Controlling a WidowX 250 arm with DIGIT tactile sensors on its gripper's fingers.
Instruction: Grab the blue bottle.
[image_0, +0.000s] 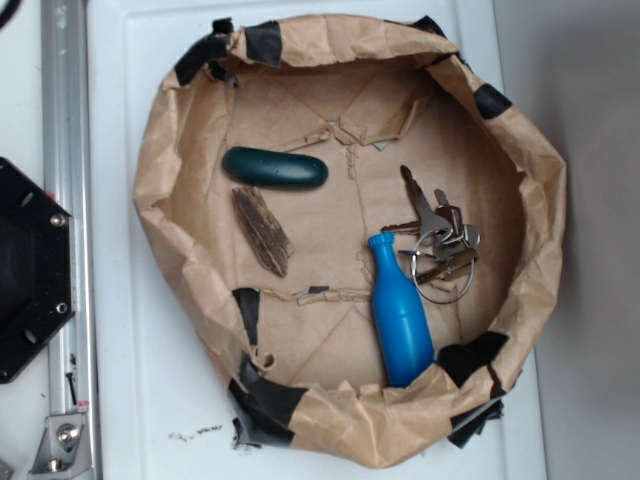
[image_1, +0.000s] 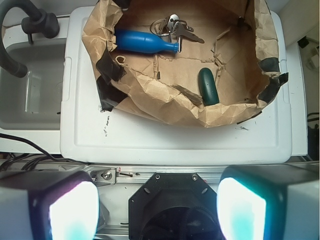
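The small bright blue plastic bottle (image_0: 400, 318) is seen lying inside the crumpled brown paper nest (image_0: 170, 180) on the white desk (image_1: 170, 140). The claw (image_1: 157, 210) is held open, well apart from it. The reach has not begun; next the claw must be brought over the bottle's body.

We see the blue bottle (image_0: 400, 315) (image_1: 142, 41) lying on its side on the brown paper floor of a crumpled paper basin — a small, bright blue, smooth plastic piece with a narrow neck, a flared lip and a wider rounded body. In the exterior view its neck points up the frame and a little left, while its base rests right against the paper wall at the lower right, near a patch of black tape. Its lip lies just beside a bunch of keys; whether they touch, we cannot tell. In the wrist view it lies crosswise — base left, neck right. Nothing grips it.
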